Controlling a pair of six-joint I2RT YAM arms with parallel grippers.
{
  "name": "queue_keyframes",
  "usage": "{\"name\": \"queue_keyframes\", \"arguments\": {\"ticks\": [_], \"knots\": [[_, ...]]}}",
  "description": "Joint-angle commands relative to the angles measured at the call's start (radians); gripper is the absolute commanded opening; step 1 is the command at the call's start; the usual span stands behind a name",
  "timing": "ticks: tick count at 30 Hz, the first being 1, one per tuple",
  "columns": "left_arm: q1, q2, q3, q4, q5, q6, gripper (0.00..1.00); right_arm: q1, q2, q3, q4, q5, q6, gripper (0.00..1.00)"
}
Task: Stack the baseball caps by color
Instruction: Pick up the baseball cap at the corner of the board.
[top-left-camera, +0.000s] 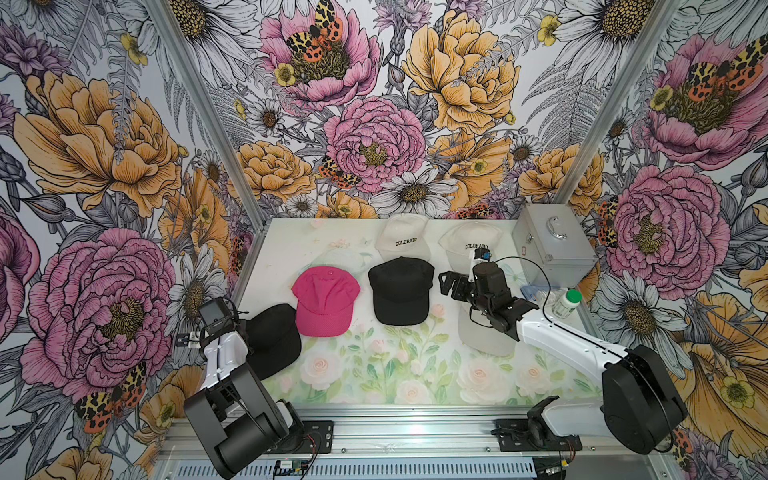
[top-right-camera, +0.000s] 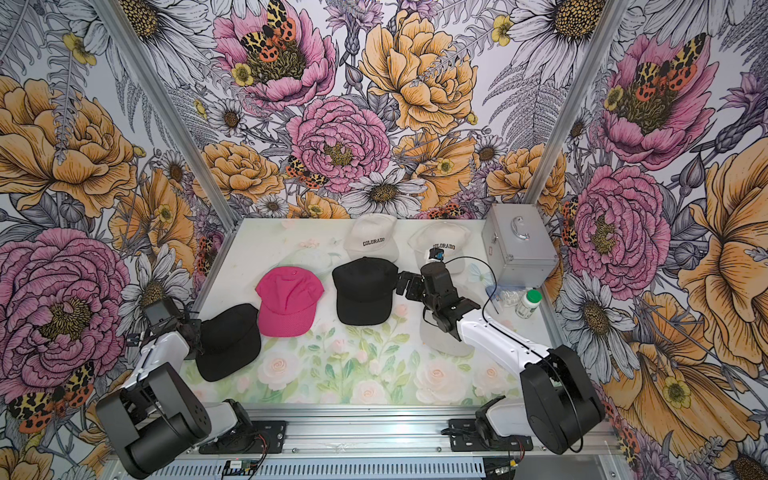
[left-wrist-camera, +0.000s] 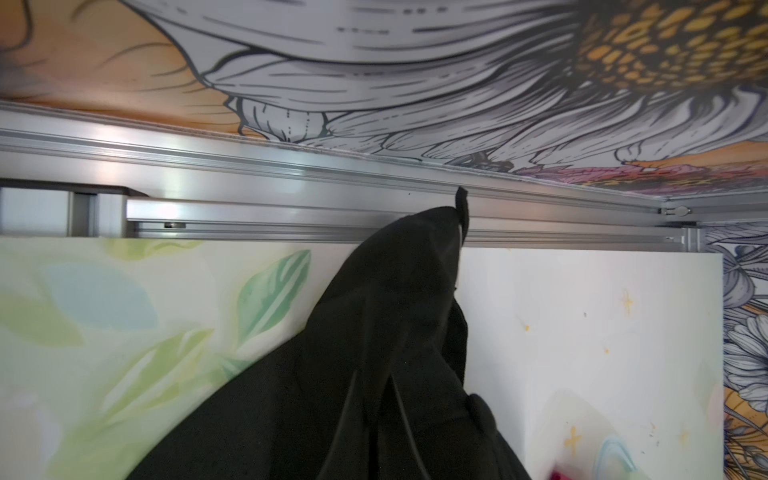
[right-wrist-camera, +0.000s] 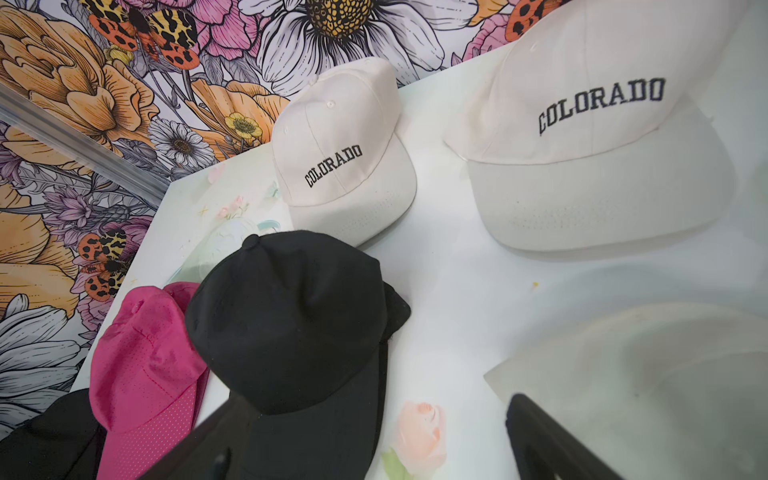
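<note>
Flowered table was viewed from above, black cap near its left edge was pinched by left claw (jaws clamped on its fabric), right claw was held spread wide beside second black cap.

Metal case: silver, handle on top, desk's far right corner.
Bottle: white, green lid, upright, right edge, near the case.
Desk: floral print.
</note>
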Motion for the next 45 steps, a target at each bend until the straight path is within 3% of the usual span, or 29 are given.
{"name": "queue_keyframes", "arguments": {"ticks": [1, 7, 14, 23, 27, 34, 39, 45], "knots": [[-0.027, -0.084, 0.004, 0.034, -0.035, 0.062, 0.00, -0.004, 0.005, 0.033, 0.020, -0.013, 0.005, 0.99], [-0.158, -0.272, 0.057, 0.033, -0.098, 0.154, 0.00, -0.004, -0.005, 0.042, 0.053, 0.010, 0.009, 0.99], [-0.523, -0.341, 0.218, -0.003, -0.214, 0.286, 0.00, -0.004, -0.032, 0.063, 0.075, -0.063, -0.049, 0.99], [-0.979, -0.251, 0.382, 0.030, -0.104, 0.466, 0.00, -0.005, -0.125, 0.007, 0.216, -0.156, -0.076, 0.99], [-1.121, -0.201, 0.390, 0.065, -0.010, 0.484, 0.00, -0.004, -0.136, 0.008, 0.232, -0.185, -0.101, 0.99], [-1.192, -0.167, 0.346, 0.218, 0.184, 0.559, 0.00, -0.005, -0.116, -0.008, 0.330, -0.400, -0.079, 0.99], [-1.192, -0.157, 0.312, 0.316, 0.241, 0.556, 0.00, -0.005, -0.081, -0.020, 0.505, -0.592, 0.055, 0.98], [-1.193, -0.128, 0.309, 0.396, 0.292, 0.532, 0.00, 0.012, -0.041, -0.002, 0.539, -0.682, 0.165, 0.98]]}}
